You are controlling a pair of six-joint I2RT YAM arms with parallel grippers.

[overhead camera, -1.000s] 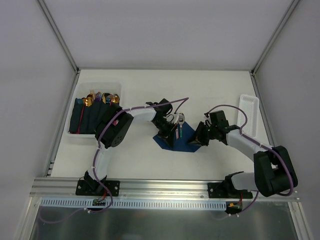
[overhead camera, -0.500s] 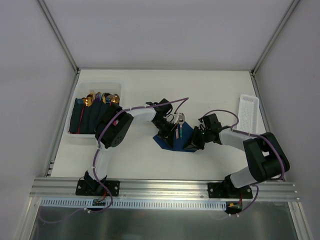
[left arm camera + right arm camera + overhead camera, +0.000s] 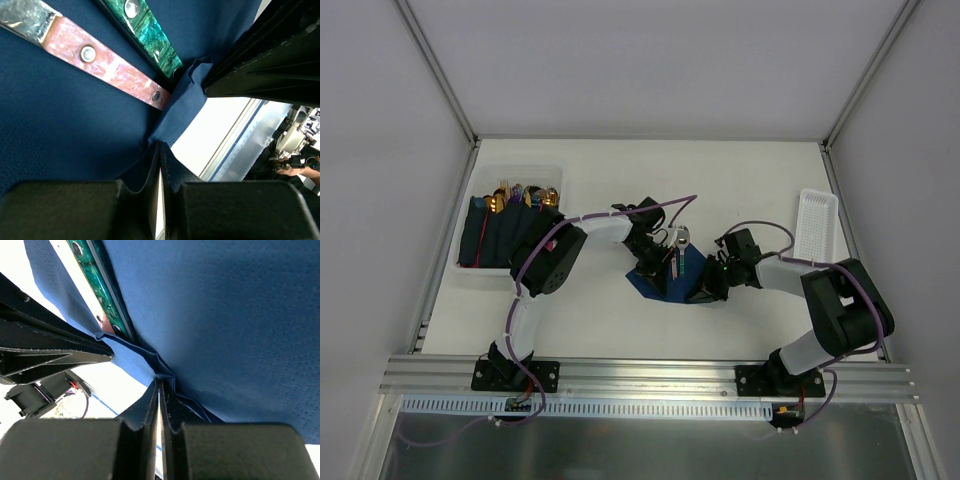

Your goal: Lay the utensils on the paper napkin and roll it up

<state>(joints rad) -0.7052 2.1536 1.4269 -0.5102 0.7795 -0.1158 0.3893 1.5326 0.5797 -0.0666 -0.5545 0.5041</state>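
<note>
**Inspector A:** Right, where is the paper napkin [image 3: 691, 268]?

**Inspector B:** About the middle of the surface, between the two arms. The utensils [image 3: 115, 67] lie on it, with a pink handle and a green handle side by side.

**Inspector A:** And the left gripper [image 3: 159, 150]?

**Inspector B:** Fingers together, clamped on a raised fold at the napkin's edge.

**Inspector A:** The right gripper [image 3: 159, 386]?

**Inspector B:** Same finding. It is closed tight on a crease of the napkin, just beside the other.

**Inspector A:** Elsewhere?

**Inspector B:** A bin [image 3: 518, 169] of dark rolls sits at the left edge and a white tray [image 3: 817, 228] at the right edge.

Left arm [image 3: 542, 262] and right arm [image 3: 840, 312]: white links, black joints, purple cables
</note>
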